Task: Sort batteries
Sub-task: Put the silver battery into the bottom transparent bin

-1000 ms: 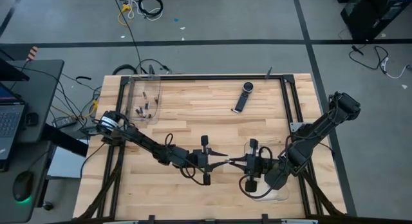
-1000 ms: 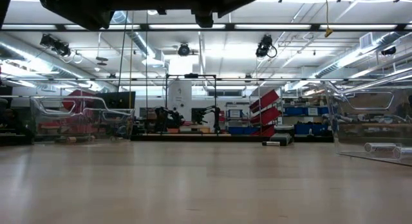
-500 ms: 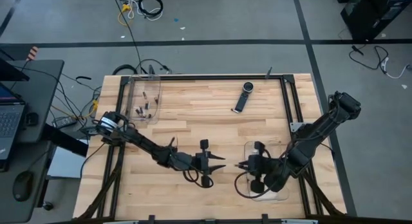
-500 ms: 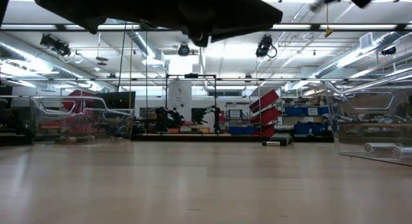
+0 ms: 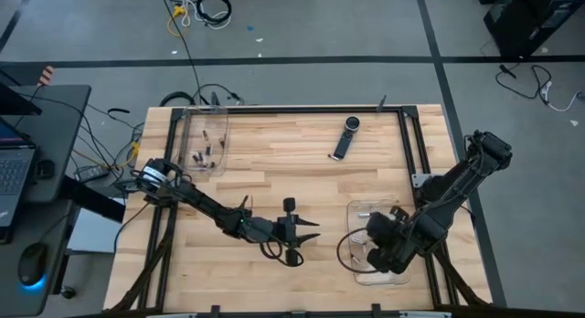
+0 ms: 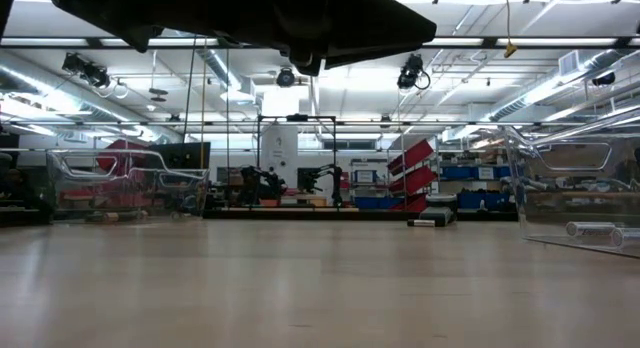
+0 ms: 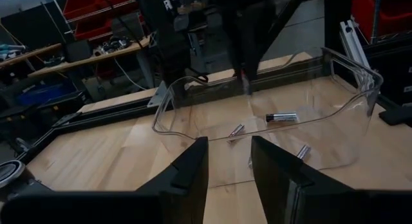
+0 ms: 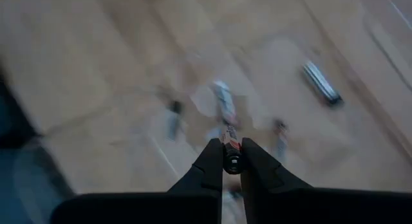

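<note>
My right gripper (image 8: 230, 154) points down over a clear tray (image 5: 353, 210) near the table's right front and is shut on a small battery (image 8: 229, 145). Several more batteries (image 7: 281, 116) lie on that tray's floor. My left gripper (image 7: 228, 161) hovers level over the table's middle front (image 5: 311, 230), open and empty, pointing at the tray from its left. A second clear tray (image 5: 207, 126) at the far left holds several batteries (image 5: 203, 154). My right gripper pinches the battery between its two fingertips (image 8: 212, 161), coming from above and pointing down. The battery's round end (image 8: 230, 163) sits between the tips and its body sticks out beyond them. It hangs clear above the tray floor.
A long black remote-like device (image 5: 345, 138) lies at the far middle of the table. A black metal frame (image 5: 292, 109) runs round the table's edges. Bare wood lies between the two trays. In the low view an arm (image 6: 250, 18) is dark overhead.
The two grippers stood tip to tip over the table's middle front. My right gripper has drawn away toward the right edge, tipped from level to pointing down and rolled, and now hangs over the clear tray. My left gripper has sunk a little and turned slightly.
</note>
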